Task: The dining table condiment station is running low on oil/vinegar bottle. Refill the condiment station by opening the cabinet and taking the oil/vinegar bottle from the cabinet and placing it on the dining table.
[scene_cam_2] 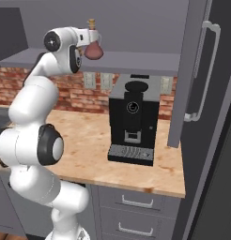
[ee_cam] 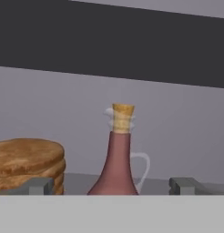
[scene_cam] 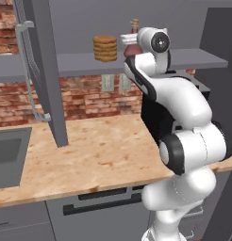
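Observation:
The oil/vinegar bottle (ee_cam: 116, 159), a reddish-brown flask with a tan cork, stands upright on the lower shelf (scene_cam: 66, 63) of the open cabinet. My gripper (ee_cam: 113, 185) is open, level with the bottle's neck, one fingertip (ee_cam: 41, 185) to each side and well apart from it. From the right base view the bottle (scene_cam_2: 94, 49) sits just beyond the white hand at shelf height. In the left base view the hand hides part of the bottle (scene_cam: 133, 33). Both cabinet doors (scene_cam: 45, 70) (scene_cam_2: 197, 70) are swung open. The dining table is out of view.
A stack of round brown biscuits (scene_cam: 105, 48) (ee_cam: 27, 161) stands on the shelf just left of the bottle. Below, a black coffee machine (scene_cam_2: 131, 122) sits on the wooden worktop (scene_cam: 99, 150), and a steel sink (scene_cam: 9, 155) is at the left. Grey drawers (scene_cam_2: 136, 204) lie beneath.

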Controlling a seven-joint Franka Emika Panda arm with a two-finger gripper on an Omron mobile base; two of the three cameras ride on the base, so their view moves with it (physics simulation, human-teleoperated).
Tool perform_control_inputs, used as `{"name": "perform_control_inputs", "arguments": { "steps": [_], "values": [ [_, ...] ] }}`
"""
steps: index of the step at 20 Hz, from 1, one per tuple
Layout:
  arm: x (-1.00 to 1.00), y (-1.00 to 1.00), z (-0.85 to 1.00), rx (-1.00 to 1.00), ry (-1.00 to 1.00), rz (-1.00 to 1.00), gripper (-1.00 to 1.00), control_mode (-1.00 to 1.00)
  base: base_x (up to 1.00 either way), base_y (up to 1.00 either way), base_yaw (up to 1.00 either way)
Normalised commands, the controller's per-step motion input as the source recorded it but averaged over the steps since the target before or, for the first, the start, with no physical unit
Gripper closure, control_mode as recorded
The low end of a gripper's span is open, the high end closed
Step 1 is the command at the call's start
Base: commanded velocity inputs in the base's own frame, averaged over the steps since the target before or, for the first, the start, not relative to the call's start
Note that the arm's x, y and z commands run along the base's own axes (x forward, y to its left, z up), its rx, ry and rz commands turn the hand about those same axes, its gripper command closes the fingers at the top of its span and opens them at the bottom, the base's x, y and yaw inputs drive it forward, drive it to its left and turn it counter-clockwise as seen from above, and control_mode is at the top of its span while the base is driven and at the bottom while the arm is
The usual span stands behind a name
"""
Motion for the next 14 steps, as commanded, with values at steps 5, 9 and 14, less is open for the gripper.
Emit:
{"name": "perform_control_inputs", "arguments": {
  "steps": [5,9,14],
  "values": [
    [0.31,0.0,0.02,0.0,0.01,0.0,-1.0,-1.0,0.0,0.0,0.0],
    [0.22,-0.04,0.13,0.0,0.0,0.0,-1.0,-1.0,0.0,0.0,0.0],
    [0.18,-0.08,0.01,0.0,0.0,0.0,-1.0,-1.0,0.0,0.0,0.0]
  ]
}}
